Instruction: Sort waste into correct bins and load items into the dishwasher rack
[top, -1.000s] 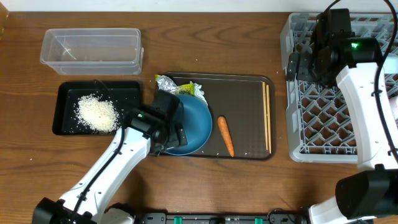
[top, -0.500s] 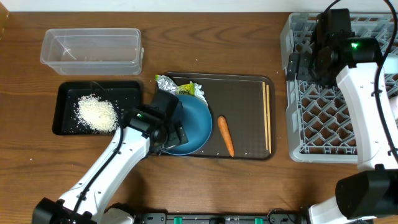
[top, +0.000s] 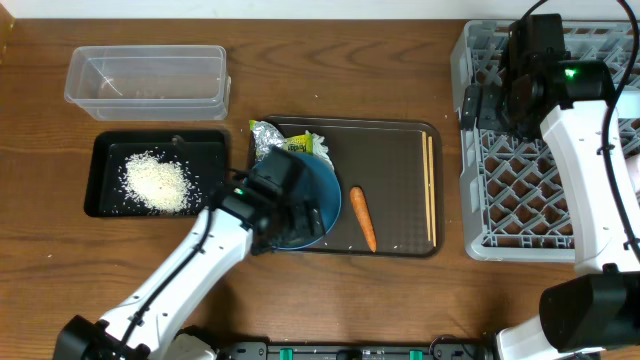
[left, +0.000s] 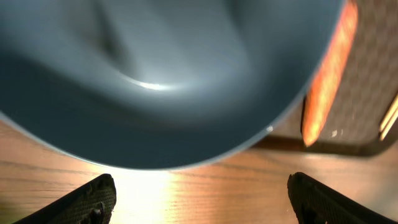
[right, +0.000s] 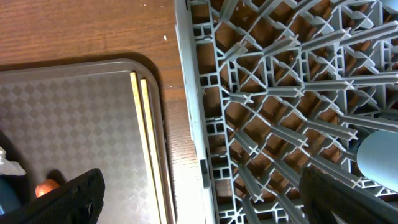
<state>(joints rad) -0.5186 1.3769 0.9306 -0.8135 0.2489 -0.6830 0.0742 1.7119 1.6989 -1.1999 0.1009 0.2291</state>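
Step in hand, as judged: pickup of the orange carrot.

- Left gripper (left: 208, 200) sits low at the dish's near rim, jaws wide apart, nothing clamped. The rim lies just ahead of the fingertips, not between them.
- Small orange carrot (top: 362, 218) lies ahead and right of those jaws on the dark brown serving tray (top: 395, 150). Thin wooden chopsticks (top: 431, 190) lie farther right, and the crumpled silver wrapper (top: 275, 137) is beyond the dish.
- Heap of white rice (top: 157, 182) is in the shallow black tray (top: 105, 150).
- Right gripper (right: 211, 196) hovers over the left wall of the grey lattice rack (top: 520, 190), jaws spread, empty.

Next move likely calls for going right to the carrot, then closing firmly. The lift should take the carrot.
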